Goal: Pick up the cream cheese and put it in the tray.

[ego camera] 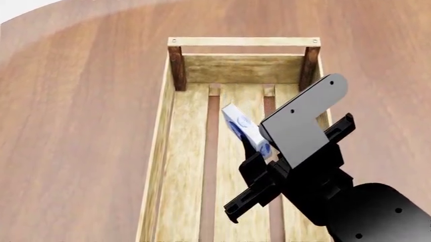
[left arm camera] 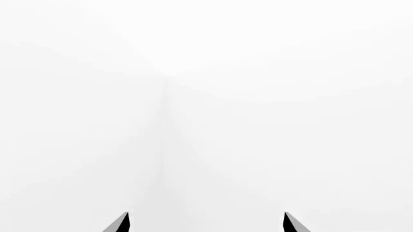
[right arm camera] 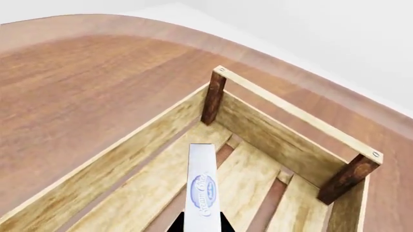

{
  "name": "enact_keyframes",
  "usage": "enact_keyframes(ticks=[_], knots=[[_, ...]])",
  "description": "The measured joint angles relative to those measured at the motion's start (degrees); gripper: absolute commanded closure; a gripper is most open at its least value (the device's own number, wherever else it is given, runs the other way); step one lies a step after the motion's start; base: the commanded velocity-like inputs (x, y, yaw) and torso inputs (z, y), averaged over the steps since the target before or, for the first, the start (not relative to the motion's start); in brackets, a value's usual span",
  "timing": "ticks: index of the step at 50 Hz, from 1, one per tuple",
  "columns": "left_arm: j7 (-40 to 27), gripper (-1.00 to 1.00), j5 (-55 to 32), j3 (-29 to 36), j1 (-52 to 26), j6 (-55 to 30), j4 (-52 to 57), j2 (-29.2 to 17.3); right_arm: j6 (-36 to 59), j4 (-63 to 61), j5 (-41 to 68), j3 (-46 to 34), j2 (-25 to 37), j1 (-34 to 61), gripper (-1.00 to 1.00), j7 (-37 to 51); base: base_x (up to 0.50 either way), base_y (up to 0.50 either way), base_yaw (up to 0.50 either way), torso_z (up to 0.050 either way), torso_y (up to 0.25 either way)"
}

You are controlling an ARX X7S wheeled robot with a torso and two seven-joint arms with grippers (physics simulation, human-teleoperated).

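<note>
Between my right gripper's fingers I have the cream cheese clamped on edge, its far end sticking out ahead and tilted up. Below it lie the slats of the tray, and beyond it stand the end wall and rail handle. I judge the carry done and the placing step in hand: next I need to lower until the box nears a slat, then let go. Off at my left, my left gripper has its fingertips apart, facing blank white.
</note>
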Motion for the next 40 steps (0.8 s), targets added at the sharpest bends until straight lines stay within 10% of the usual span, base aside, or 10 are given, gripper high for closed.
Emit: enact_keyframes(ticks=[40], knots=[[-0.45,-1.00,0.19,0.31,-0.06,-0.34,0.21,-0.28,-1.92,1.47,0.79,0.30,-0.83,-0.72,1.00,-0.61,0.00,0.00,0.00,0.000,-0.086]])
